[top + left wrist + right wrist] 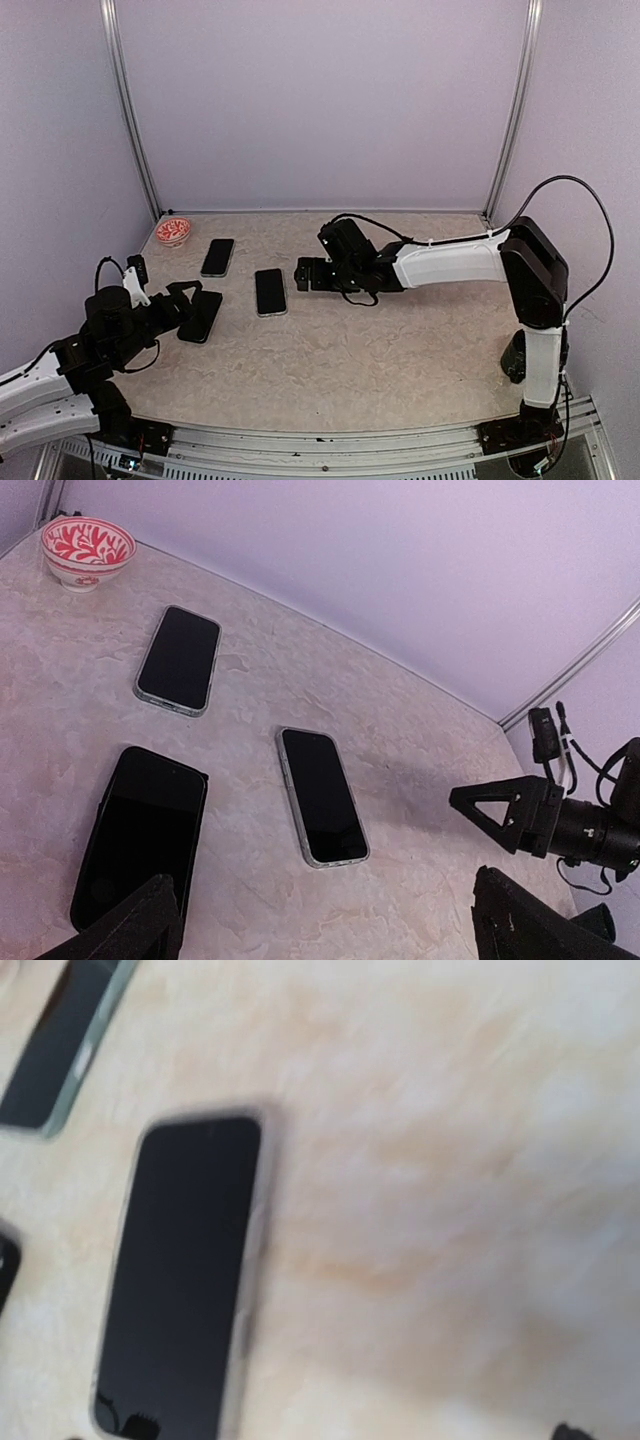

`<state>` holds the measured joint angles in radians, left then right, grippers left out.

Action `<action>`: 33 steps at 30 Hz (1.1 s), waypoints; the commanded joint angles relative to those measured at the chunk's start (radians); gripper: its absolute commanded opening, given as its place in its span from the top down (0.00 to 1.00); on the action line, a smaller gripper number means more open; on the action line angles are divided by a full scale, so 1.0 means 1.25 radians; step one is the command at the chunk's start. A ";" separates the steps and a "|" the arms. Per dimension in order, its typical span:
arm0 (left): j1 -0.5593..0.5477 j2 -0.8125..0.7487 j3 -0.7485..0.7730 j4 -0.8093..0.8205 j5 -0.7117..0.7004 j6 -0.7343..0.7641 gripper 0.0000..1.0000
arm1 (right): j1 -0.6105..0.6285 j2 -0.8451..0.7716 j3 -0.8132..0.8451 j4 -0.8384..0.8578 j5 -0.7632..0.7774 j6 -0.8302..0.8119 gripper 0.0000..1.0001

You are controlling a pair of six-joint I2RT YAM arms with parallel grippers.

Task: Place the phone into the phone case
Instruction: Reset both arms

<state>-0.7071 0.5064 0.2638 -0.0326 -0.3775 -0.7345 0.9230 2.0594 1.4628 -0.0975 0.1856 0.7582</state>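
Overhead, room: plain lavender walls; metal posts [130, 110] stand at the table's far corners.
Overhead, surface: beige marbled table [400, 340], with a metal rail along its near edge.
Overhead, middle phone [270, 292]: flat, screen up, near the centre; a far phone [217, 257] lies at its 10 o'clock, a red-patterned bowl [173, 231] beyond.
Overhead, phone case [201, 316]: black, flat, at the middle phone's 8 o'clock, apart from it; filled or not, I cannot tell.
Overhead, right gripper [303, 273]: fingers wide, holding nothing, at the middle phone's 2 o'clock.
Overhead, left gripper [180, 300]: fingers wide, empty, beside the case's 9 o'clock edge.
Left wrist, surface: mottled cream stone under case [140, 835], middle phone [322, 796], far phone [179, 659] and bowl [87, 552].
Left wrist, left gripper [325, 930]: fingertips far apart at the frame's 6 o'clock edge.
Right wrist, surface: blurred pale marbling; middle phone [185, 1280] at 8 o'clock, far phone [60, 1050] at 11 o'clock.
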 commanded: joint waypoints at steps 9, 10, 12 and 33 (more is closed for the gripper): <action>0.006 0.093 0.039 0.060 -0.032 0.010 0.01 | -0.129 -0.215 -0.234 0.101 0.007 -0.187 0.00; 0.006 0.100 0.042 0.061 -0.037 0.012 0.01 | -0.139 -0.230 -0.252 0.112 0.003 -0.198 0.00; 0.006 0.114 0.050 0.062 -0.049 0.018 0.01 | -0.158 -0.257 -0.282 0.130 -0.008 -0.217 0.00; 0.113 0.370 0.123 0.190 -0.045 0.074 0.01 | -0.396 -0.562 -0.569 0.268 -0.147 -0.347 0.00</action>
<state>-0.6182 0.9253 0.3725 0.1413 -0.4511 -0.6788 0.4671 1.4437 0.8078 0.1642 0.0204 0.3759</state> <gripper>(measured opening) 0.989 0.996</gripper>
